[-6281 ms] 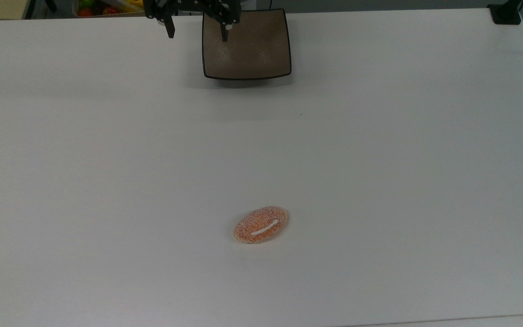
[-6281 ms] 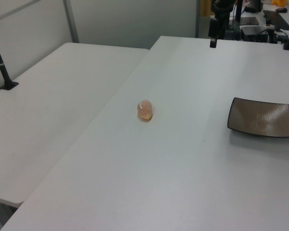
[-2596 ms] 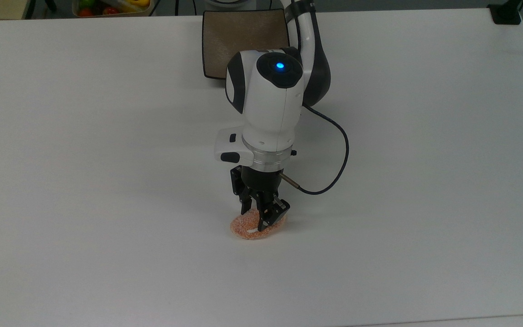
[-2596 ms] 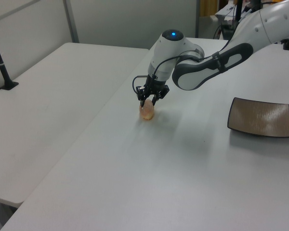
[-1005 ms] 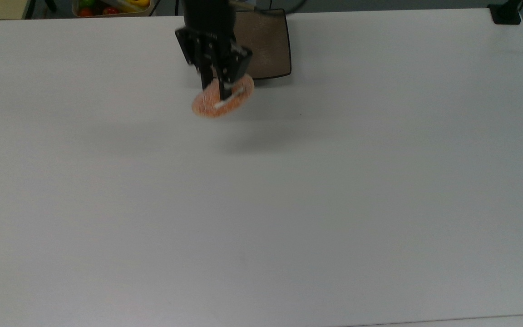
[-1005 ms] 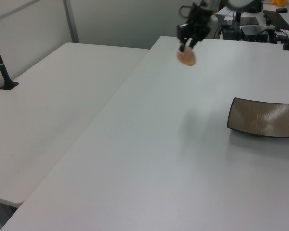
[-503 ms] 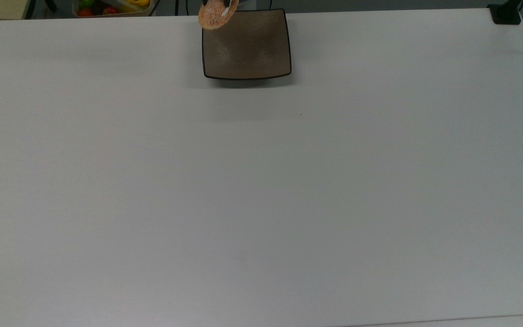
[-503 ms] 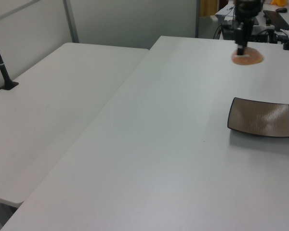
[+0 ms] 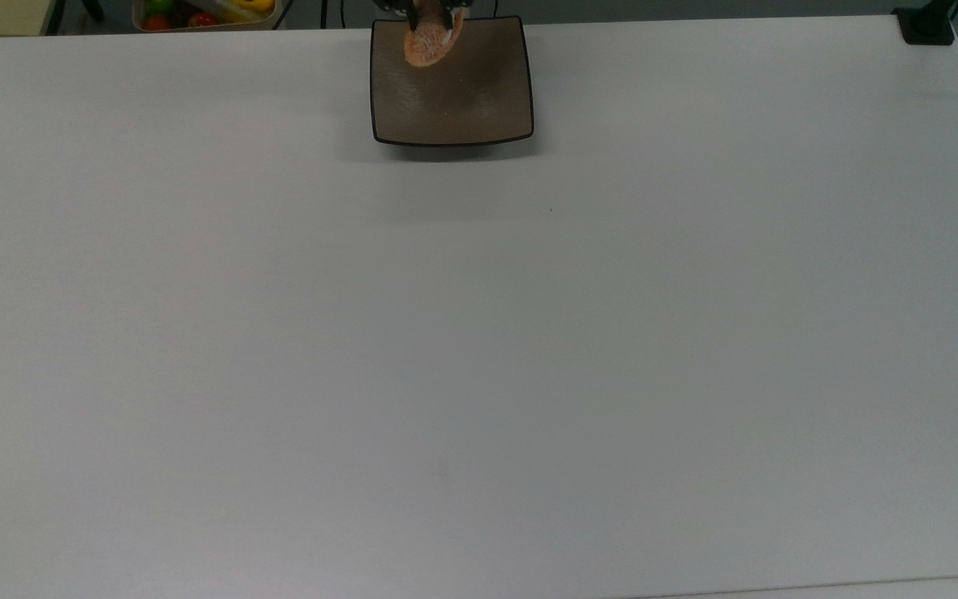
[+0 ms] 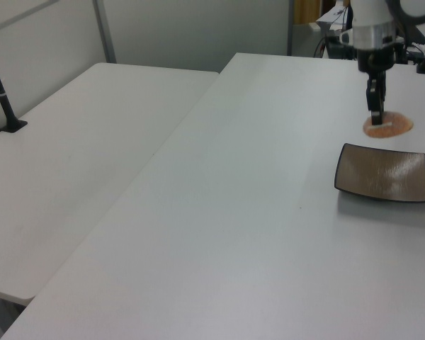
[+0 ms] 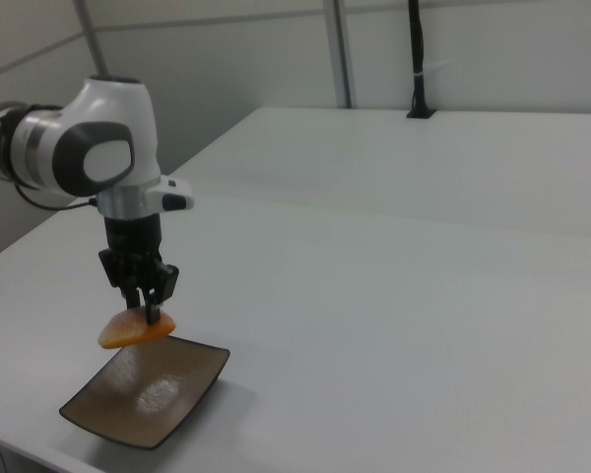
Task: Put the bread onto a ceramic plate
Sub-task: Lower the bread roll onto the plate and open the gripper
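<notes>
Sitting bare on the white surface (image 9: pixel 479 333) at 12 o'clock in the top view, the ceramic plate (image 9: pixel 462 100) carries nothing. Above it hangs the bread (image 11: pixel 136 329), clear of the plate, toward its 11 o'clock corner in the top view. Clamped on the bread from above, the pincer (image 11: pixel 145 309) has fingers nearly together.

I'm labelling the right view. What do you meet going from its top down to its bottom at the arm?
Arm → gripper → bread → ceramic plate
</notes>
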Controlling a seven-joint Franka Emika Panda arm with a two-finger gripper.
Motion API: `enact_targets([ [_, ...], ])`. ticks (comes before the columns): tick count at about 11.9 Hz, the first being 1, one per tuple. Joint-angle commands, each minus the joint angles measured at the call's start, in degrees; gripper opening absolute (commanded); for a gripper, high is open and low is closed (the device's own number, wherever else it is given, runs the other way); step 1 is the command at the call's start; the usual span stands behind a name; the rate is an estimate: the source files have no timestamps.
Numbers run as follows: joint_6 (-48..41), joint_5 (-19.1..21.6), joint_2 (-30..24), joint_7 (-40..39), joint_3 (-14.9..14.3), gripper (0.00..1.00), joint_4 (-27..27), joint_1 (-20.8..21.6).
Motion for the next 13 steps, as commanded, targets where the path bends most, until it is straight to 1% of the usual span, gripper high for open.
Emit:
enact_targets([
  [1, 3.86, 0.96, 3.79, -0.10, -0.03, 0.40, -1.44, 2.95],
  [2, 4.30, 0.96, 5.72, -0.36, -0.03, 0.41, -1.27, 3.30],
  [4, 6.85, 0.96, 7.93, -0.36, 0.14, 0.42, -1.53, 5.06],
  [5, 6.85, 0.87, 8.55, -0.36, 0.14, 0.50, -1.53, 5.15],
  [6, 6.76, 0.87, 8.73, -0.36, 0.14, 0.73, -1.53, 5.15],
  [7, 6.85, 0.87, 8.82, -0.36, 0.14, 0.88, -1.53, 5.15],
  [8, 6.76, 0.87, 9.16, -0.36, 0.14, 0.94, -1.53, 5.15],
  [10, 6.68, 0.87, 9.17, -0.19, 0.14, 0.95, -1.18, 5.15],
  [11, 6.33, 0.87, 8.91, -0.10, 0.14, 0.98, -0.74, 4.98],
  [12, 5.72, 0.87, 8.47, 0.08, 0.14, 1.00, 0.74, 4.72],
  [13, 4.32, 0.87, 8.29, 0.34, 0.14, 1.00, 3.28, 4.37],
])
